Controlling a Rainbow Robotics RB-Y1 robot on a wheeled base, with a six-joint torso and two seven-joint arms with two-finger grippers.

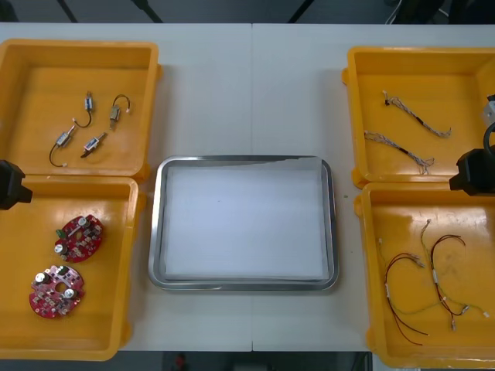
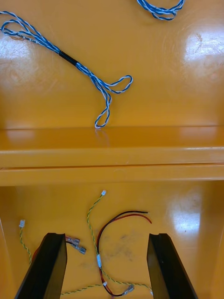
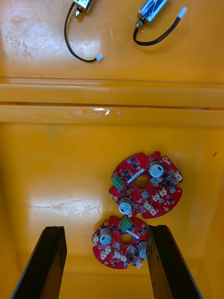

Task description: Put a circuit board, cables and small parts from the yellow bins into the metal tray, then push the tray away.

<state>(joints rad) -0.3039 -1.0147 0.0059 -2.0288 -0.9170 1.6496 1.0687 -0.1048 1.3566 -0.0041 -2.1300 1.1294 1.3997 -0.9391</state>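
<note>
Two round red circuit boards [image 1: 79, 237] [image 1: 54, 291] lie in the near left yellow bin [image 1: 108, 325]. My left gripper [image 3: 106, 266] hangs open above them, and the smaller-looking board [image 3: 121, 242] lies below the gap between its fingers, with the other board [image 3: 145, 184] just beyond. My right gripper [image 2: 106, 266] is open over the near right bin [image 1: 464, 340], above red and yellow cables [image 2: 116, 229]. The metal tray [image 1: 157, 224], white inside, sits mid-table with nothing in it.
The far left bin [image 1: 31, 69] holds several small metal parts [image 1: 63, 137] with black cables. Two twisted blue and white cables [image 1: 398, 147] lie in the far right bin [image 1: 371, 69]. Bin walls [image 3: 112, 100] [image 2: 112, 159] cross ahead of each gripper.
</note>
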